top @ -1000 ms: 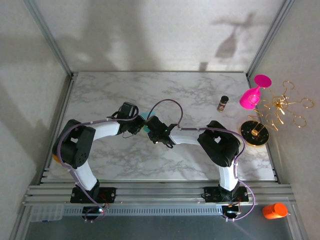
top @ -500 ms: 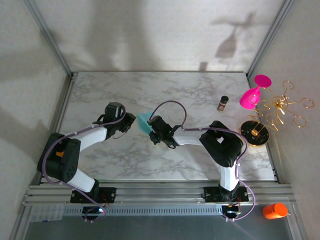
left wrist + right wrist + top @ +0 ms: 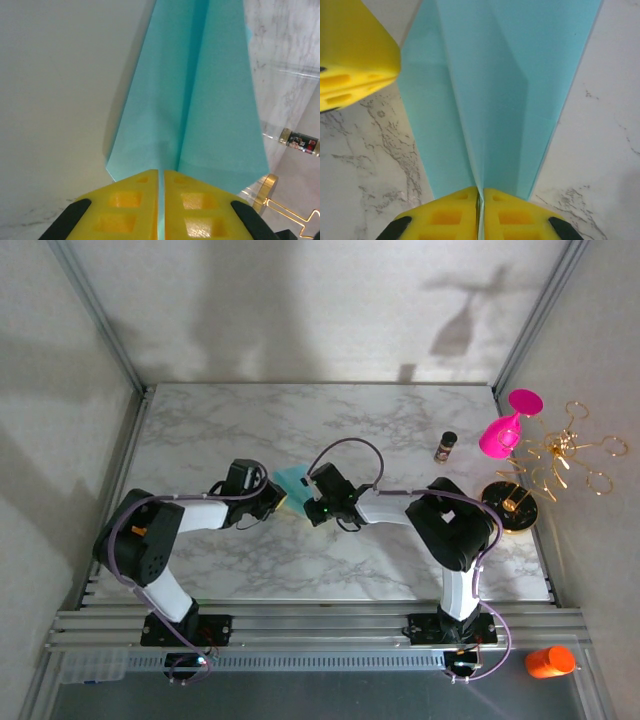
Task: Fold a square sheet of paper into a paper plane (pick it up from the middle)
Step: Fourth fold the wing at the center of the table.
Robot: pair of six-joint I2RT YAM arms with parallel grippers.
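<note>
Left pincer [image 3: 161, 175] back in toward right pincer [image 3: 480, 192], each tight on the folded teal paper [image 3: 293, 480]; bottle [image 3: 445, 446] label illegible.

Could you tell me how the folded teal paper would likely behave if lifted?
Probably very light and floppy: the folded teal paper is thin, though its creases likely stiffen it lengthwise. It may tear if pulled, since the left tool and right tool each pinch it.
</note>
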